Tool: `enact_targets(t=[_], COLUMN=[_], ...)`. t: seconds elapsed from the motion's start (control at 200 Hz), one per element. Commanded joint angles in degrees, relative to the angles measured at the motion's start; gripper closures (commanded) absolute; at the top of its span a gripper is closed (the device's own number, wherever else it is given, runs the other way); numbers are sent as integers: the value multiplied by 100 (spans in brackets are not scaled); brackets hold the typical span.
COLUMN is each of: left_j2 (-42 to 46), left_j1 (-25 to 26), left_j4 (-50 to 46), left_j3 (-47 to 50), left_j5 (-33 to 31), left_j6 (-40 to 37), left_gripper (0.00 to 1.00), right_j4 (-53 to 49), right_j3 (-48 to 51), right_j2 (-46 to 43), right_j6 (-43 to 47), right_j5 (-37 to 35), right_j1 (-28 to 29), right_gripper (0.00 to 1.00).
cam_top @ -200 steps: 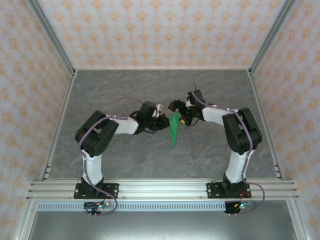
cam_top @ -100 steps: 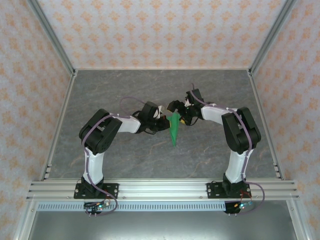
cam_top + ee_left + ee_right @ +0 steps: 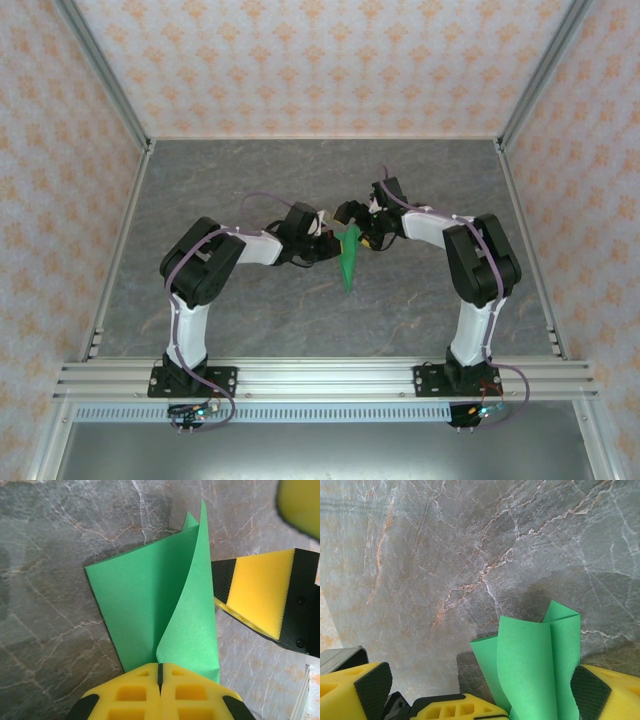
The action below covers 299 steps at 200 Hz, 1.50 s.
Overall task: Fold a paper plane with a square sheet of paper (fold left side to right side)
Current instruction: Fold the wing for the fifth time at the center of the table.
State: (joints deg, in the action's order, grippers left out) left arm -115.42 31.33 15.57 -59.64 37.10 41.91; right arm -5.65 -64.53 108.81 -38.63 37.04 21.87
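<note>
Paper (image 3: 145, 600) between left jaws

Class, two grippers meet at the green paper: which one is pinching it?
The left gripper: its fingers are pressed together on an edge of the green paper, while the right gripper has its jaws wide apart.

There is one green paper sheet (image 3: 347, 258) on one grey table (image 3: 250, 170). Two arms stand at the table's six o'clock edge, the left arm (image 3: 200, 272) and the right arm (image 3: 482, 262). They carry two pincers, the left pincer (image 3: 328, 244) and the right pincer (image 3: 358, 228). Three patterned walls (image 3: 320, 60) surround them.
</note>
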Motion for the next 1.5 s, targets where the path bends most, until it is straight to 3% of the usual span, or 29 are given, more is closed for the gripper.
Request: enact_targets(t=[0.0,0.375,0.621,0.736,0.951,1.051,1.491], left_j2=[-95,-182,-201,-209,-193,-183,-157], left_j1=[-65,-110,-109,-110,-110,-110,-110], left_j4=[-116,-107,-167,-160,-220,-300,-485], left_j3=[-110,-48,66,99,86,66,-21], left_j5=[-104,-159,-203,-220,-255,-265,-287], left_j6=[-96,-86,-144,-157,-196,-243,-339], left_gripper=[100,100,100,100,100,100,100], right_j4=[-480,-343,-260,-354,-19,243,180], right_j3=[68,89,83,212,719,905,719], right_j2=[349,305,-499,-968,-1146,-1045,-501], right_j6=[163,161,272,330,92,-38,107], right_j5=[-293,-223,-574,-872,-401,-168,-143], right_j1=[67,81,67,66,115,156,290], right_gripper=[3,3,5,20,69,84,91])
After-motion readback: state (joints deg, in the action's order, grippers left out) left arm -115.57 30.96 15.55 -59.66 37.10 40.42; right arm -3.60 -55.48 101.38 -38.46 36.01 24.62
